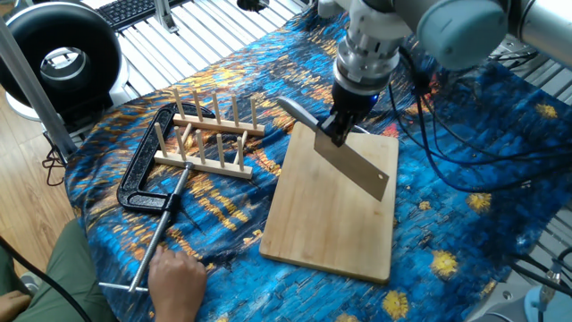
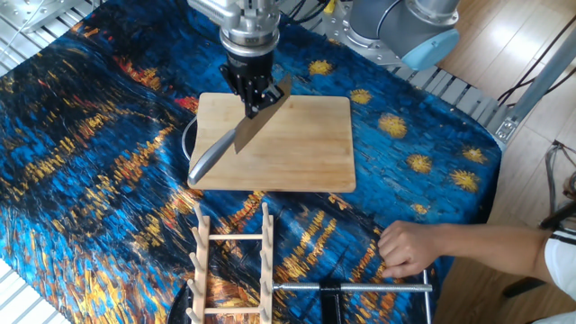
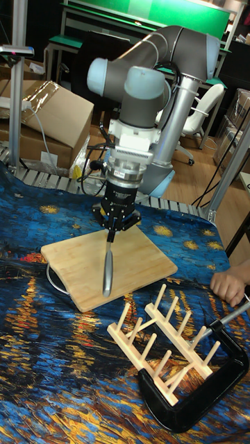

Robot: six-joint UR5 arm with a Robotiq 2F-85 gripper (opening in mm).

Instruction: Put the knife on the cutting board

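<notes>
My gripper (image 1: pixel 337 127) is shut on the knife (image 1: pixel 356 166), gripping the blade near where it meets the handle. The broad steel blade slants down over the cutting board (image 1: pixel 329 225), and the slim handle sticks out past the board's edge toward the peg rack. In the other fixed view the gripper (image 2: pixel 256 96) holds the knife (image 2: pixel 252 128) diagonally over the left half of the cutting board (image 2: pixel 315 144). The tall fixed view shows the gripper (image 3: pixel 112 233) well above the cutting board (image 3: pixel 147 260), with the knife (image 3: pixel 107 269) seen edge-on, high over the wood.
A wooden peg rack (image 1: pixel 210 134) and a black C-clamp (image 1: pixel 143 177) lie left of the board. A person's hand (image 1: pixel 174 273) rests at the clamp's screw rod. A silvery metal loop (image 2: pixel 187 142) pokes out from the board's edge. Cables trail behind the arm.
</notes>
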